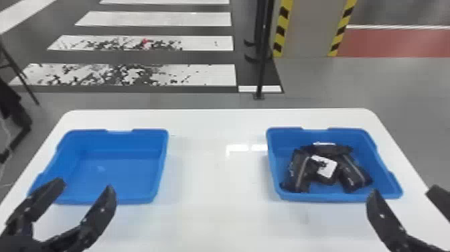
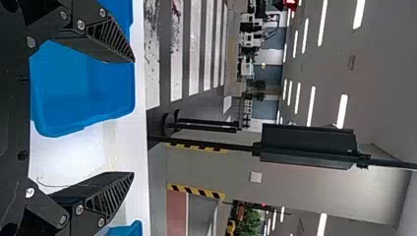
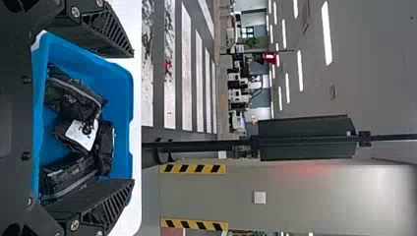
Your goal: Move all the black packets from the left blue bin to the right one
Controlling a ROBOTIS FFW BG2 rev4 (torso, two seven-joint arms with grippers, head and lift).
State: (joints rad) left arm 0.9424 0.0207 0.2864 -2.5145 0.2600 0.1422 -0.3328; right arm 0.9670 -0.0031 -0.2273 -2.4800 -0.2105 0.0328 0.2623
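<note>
Looking forward through the head view, I have the left gripper (image 1: pixel 84 186) at the lower left of the frame, its two black fingers spread wide apart, the tips crossing the near side of the left blue bin (image 1: pixel 117 142) as I see it; the right gripper (image 1: pixel 403 192) sits at the lower right, beside the near right corner of the right blue bin (image 1: pixel 314 134), its fingers likewise well parted; both bins rest on the white table (image 1: pixel 217 207), one in the left half of the frame and one in the right, well apart; I see blue floor and walls in the left one; the black packets (image 1: pixel 353 174) lie heaped in the right one, four that I can make out; one lies across the back of the heap with a white strip along its top; one on each side leans at a slant, a pale stripe down it; the middle one carries a white patch (image 1: pixel 326 167); the right wrist view gives me the same heap inside the bin walls; beyond the table, a black pole (image 1: pixel 263 60) stands at upper centre, just left of a grey column (image 1: pixel 304 30) edged in yellow and black, with white floor stripes (image 1: pixel 207 73) across the upper left.
</note>
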